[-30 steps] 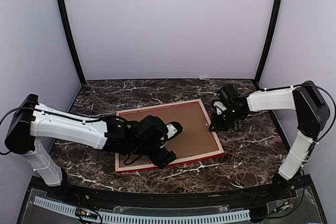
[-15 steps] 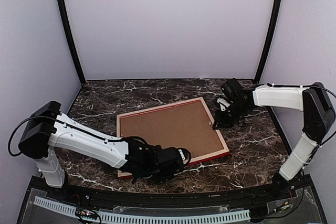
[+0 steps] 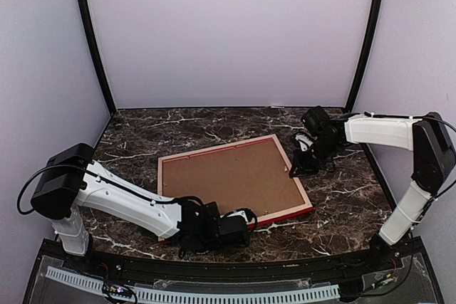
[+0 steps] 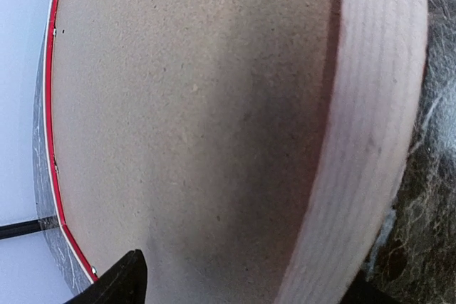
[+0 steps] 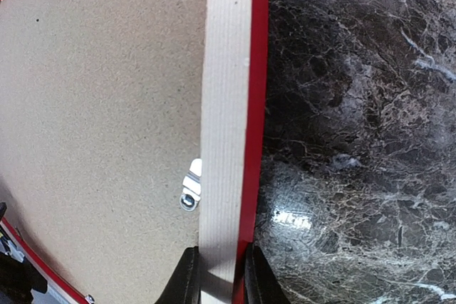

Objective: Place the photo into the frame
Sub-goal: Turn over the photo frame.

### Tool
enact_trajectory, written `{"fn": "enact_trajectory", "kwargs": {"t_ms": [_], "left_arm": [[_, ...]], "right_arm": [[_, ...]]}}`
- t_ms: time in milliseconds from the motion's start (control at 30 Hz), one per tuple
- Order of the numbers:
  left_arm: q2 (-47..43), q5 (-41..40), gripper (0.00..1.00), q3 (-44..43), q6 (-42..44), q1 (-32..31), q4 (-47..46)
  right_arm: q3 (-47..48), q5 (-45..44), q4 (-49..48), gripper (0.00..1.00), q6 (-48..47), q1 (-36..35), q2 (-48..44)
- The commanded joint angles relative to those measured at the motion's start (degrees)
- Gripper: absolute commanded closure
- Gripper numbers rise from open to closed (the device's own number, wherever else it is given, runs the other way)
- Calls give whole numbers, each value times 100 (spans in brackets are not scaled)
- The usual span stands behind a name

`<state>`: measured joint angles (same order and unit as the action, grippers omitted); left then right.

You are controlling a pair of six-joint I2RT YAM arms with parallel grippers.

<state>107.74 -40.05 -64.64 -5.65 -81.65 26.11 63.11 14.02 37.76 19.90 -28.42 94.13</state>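
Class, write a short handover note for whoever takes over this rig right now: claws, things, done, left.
Left claw: open, astride the near edge of the frame.
Right claw: shut on the frame's right rail.
Frame lies back up on the table, brown backing board in it.
Photo: not in view; whether it is already inside cannot be told.
Left: check that, then finish.

A brown backing board [image 3: 228,176] is laid flat between the left gripper [image 3: 245,219] and the right gripper [image 3: 293,171]. A small metal clip [image 5: 191,189] is seen on it, just ahead of the right gripper. A dark marble table [image 3: 342,204] is spread beneath both.
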Motion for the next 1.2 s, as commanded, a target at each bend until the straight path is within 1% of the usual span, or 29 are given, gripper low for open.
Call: {"fn": "enact_trajectory", "kwargs": {"t_ms": [0, 33, 100, 133, 167, 233, 300, 367, 533, 667, 767, 900, 933, 967, 1067, 1167], "left_arm": [[-39, -411, 25, 69, -100, -71, 298], [-46, -414, 28, 64, -91, -75, 311], [-55, -414, 40, 44, -62, -91, 342], [-70, -419, 43, 29, -52, -96, 358], [-83, -430, 48, 26, -42, -103, 368], [-105, -464, 56, 4, -22, -110, 396], [-131, -524, 61, -29, -8, -114, 448], [-169, -588, 64, -69, -7, -120, 507], [-348, -781, 68, -148, 27, -132, 624], [-578, -890, 72, -205, 145, -132, 656], [-754, -1012, 74, -259, 249, -128, 683], [-950, -1310, 77, -343, 448, -128, 764], [-1028, -1346, 79, -367, 505, -131, 782], [-1071, -1387, 84, -418, 603, -132, 819], [-1399, -1407, 91, -527, 898, -132, 819], [-1825, -1152, 98, -633, 1332, -113, 701]], "right_arm": [[149, 672, -243, 100, -60, 12, -238], [126, 664, -267, 98, -69, 12, -229], [94, 632, -277, 94, -88, 12, -208], [88, 617, -278, 92, -103, 12, -198], [65, 607, -281, 91, -108, 12, -194], [33, 577, -299, 88, -122, 14, -176], [10, 563, -308, 86, -139, 13, -167], [-8, 552, -313, 83, -160, 20, -162], [53, 466, -249, 75, -239, 21, -245], [157, 272, -121, 62, -307, 32, -373], [207, 176, -40, 55, -353, 46, -436], [375, 16, 90, 52, -380, 82, -564], [436, -35, 141, 51, -380, 87, -608], [517, -83, 182, 50, -377, 99, -677], [793, -233, 311, 49, -390, 138, -844], [1133, -399, 401, 48, -389, 189, -1019]]}}
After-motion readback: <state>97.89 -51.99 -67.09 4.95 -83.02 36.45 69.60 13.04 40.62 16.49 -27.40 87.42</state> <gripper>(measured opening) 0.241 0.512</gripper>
